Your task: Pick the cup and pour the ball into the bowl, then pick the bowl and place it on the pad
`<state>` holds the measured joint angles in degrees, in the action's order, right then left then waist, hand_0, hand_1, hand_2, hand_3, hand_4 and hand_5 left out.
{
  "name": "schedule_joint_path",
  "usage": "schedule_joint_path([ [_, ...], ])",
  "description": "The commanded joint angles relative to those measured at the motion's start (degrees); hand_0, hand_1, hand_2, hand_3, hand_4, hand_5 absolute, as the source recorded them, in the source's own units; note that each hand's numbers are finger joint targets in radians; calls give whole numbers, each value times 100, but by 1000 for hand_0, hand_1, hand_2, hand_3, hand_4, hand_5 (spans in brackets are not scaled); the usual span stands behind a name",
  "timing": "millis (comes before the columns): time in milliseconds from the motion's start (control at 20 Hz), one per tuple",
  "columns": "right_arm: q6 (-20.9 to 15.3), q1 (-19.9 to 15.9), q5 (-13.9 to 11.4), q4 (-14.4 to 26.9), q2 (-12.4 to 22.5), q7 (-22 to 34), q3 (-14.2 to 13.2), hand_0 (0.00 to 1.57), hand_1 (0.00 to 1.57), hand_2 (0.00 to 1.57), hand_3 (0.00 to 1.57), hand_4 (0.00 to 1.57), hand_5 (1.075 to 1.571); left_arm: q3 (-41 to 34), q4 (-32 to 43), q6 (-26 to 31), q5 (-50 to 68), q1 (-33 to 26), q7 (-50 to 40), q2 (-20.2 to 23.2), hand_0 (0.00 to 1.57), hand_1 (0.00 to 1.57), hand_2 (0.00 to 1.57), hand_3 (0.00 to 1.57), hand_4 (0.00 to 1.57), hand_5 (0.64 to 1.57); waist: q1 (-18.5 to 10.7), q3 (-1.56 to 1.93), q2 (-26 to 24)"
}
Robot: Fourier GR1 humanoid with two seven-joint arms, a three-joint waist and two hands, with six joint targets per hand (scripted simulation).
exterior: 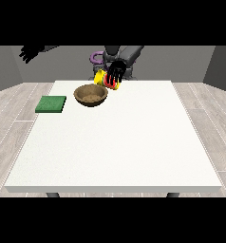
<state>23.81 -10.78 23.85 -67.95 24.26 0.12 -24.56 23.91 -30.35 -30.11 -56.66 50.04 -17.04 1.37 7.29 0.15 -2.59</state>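
A brown bowl [90,94] stands on the white table [119,142] near its far edge, left of centre. Just right of and above the bowl, a yellow cup [100,77] with a red patch is tipped over on its side, its mouth towards the bowl. The hand at the view's right [117,72] has its black fingers curled round that cup and holds it off the table. No ball can be made out. A flat green pad [51,104] lies on the table's far left. The hand at the view's left [28,52] is raised high, away from the table, fingers spread.
The robot's grey torso [124,54] stands behind the table's far edge, with a purple ring [94,58] beside it. Wooden floor surrounds the table. The near and right parts of the tabletop hold no objects.
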Motion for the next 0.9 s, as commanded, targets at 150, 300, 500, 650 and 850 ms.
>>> schedule_joint_path([
  [150, -196, -312, -145, 126, -58, 134, 161, 0, 0, 0, 177, 694, 1556, 850, 447, 759, -1341, 918, -1479, -86, 1456, 1456, 1571, 1571, 1260, 1557, 133, -8, -64],
  [300, -413, -376, -357, 121, -461, -9, 428, 0, 0, 0, 293, 699, 1555, 1354, 290, 1287, -1611, 843, -1818, -135, 1453, 1453, 1571, 1571, 1090, 1569, 164, -10, -244],
  [500, -193, -552, -313, 543, -337, 15, 421, 0, 0, 0, 306, 691, 1553, 1892, -263, 2286, -1725, 902, -2089, -136, 608, 608, 1490, 1539, 1027, 1571, 229, -8, -234],
  [650, -392, -765, -376, 232, -557, 99, 631, 0, 0, 0, 324, 690, 1553, 2096, -458, 2609, -1764, 699, -2250, -137, 254, 254, 1235, 1557, 1077, 1570, 598, -14, -77],
  [850, -565, -453, -461, 248, -561, 6, 544, 0, 0, 0, 165, 706, 1550, 1984, -787, 3167, -1760, 661, -1706, -137, 0, 0, 1140, 1570, 1119, 1571, 243, -15, -373],
])
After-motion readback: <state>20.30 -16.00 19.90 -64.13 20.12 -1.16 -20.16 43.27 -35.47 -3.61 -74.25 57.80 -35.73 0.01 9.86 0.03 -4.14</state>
